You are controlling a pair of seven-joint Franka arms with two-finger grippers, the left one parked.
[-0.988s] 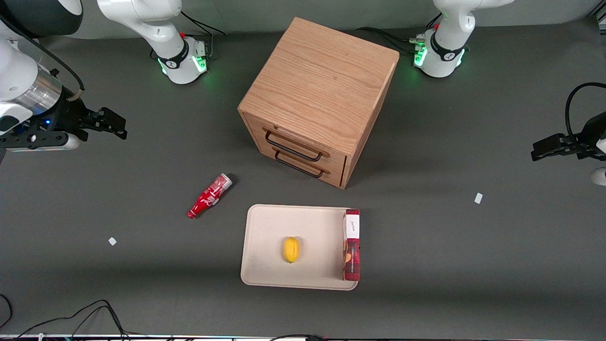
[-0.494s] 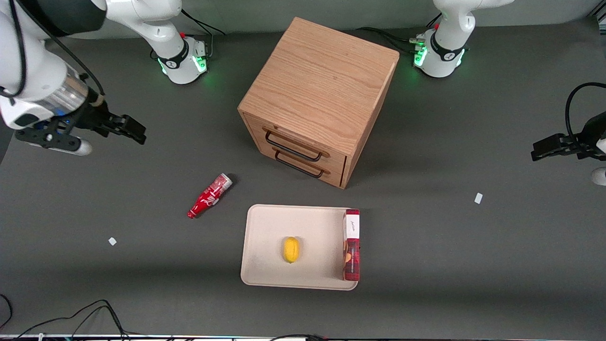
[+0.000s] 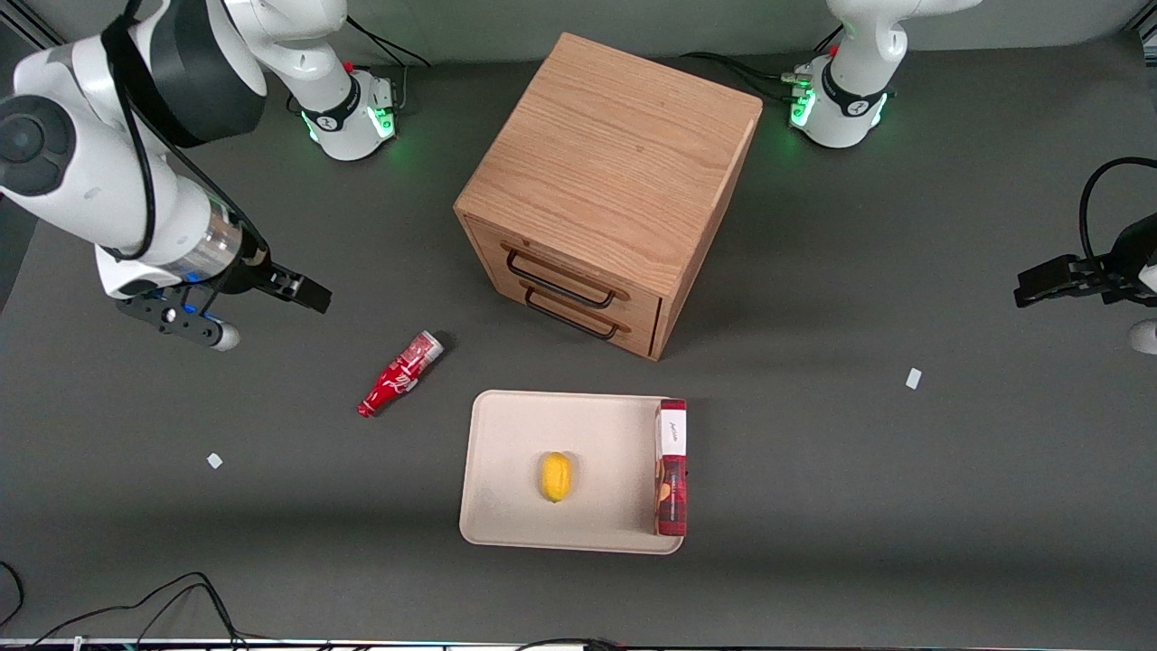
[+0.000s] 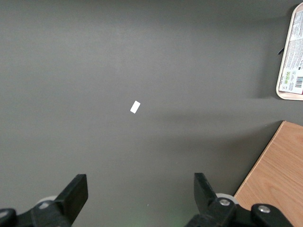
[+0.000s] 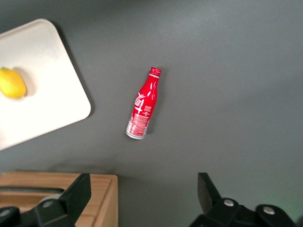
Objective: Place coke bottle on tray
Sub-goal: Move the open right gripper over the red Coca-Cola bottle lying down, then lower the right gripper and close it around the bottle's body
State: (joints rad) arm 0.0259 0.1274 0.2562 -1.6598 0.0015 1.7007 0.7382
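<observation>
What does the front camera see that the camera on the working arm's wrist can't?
Only the front view shows the red box on the tray, both drawer handles, and most of the working arm. Only the wrist view looks down between the open hand. Both show the coke bottle lying on the table, the tray, the lemon and the wooden cabinet.

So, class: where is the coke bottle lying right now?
The coke bottle lies on the table beside the tray, toward the working arm's end; the open gripper is above the table, clear of it.

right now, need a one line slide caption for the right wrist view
Open tool above the coke bottle lying on the table beside the tray.
</observation>
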